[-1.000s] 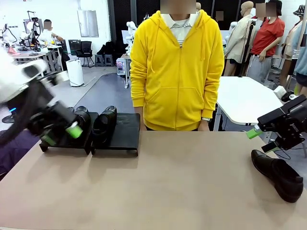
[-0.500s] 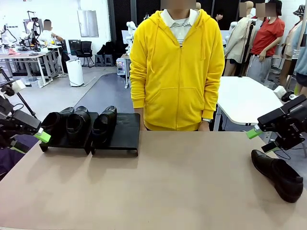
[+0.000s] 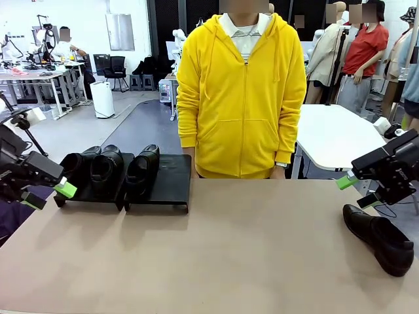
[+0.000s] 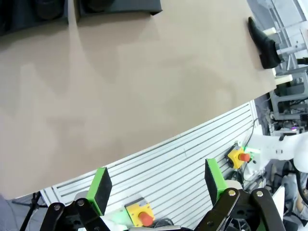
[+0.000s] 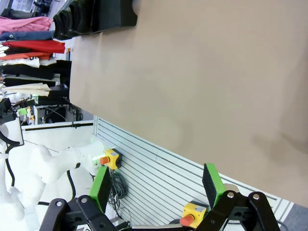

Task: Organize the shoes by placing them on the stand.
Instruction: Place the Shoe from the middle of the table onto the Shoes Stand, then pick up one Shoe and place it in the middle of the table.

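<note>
The stand (image 3: 174, 174) sits at the table's far left. Its left tray holds two black shoes (image 3: 107, 167) and its right tray holds one shoe (image 3: 143, 169), with the rest of that tray bare. A fourth shoe (image 3: 381, 239) lies on the table at the right. My left gripper (image 3: 48, 195) hangs open and empty at the table's left edge, beside the stand. My right gripper (image 3: 357, 191) is open and empty just above and behind the lone shoe. In the left wrist view the open gripper (image 4: 158, 185) looks past the table's near edge, the lone shoe (image 4: 262, 41) at top right.
A person in a yellow hoodie (image 3: 242, 98) stands at the far side behind the middle of the table (image 3: 249, 248), hands out of sight. In the right wrist view the open gripper (image 5: 156, 185) faces the tabletop, the stand (image 5: 113, 14) at top left.
My left arm has drawn back from in front of the stand's left tray to the table's left edge. The right arm and all shoes have stayed put.
</note>
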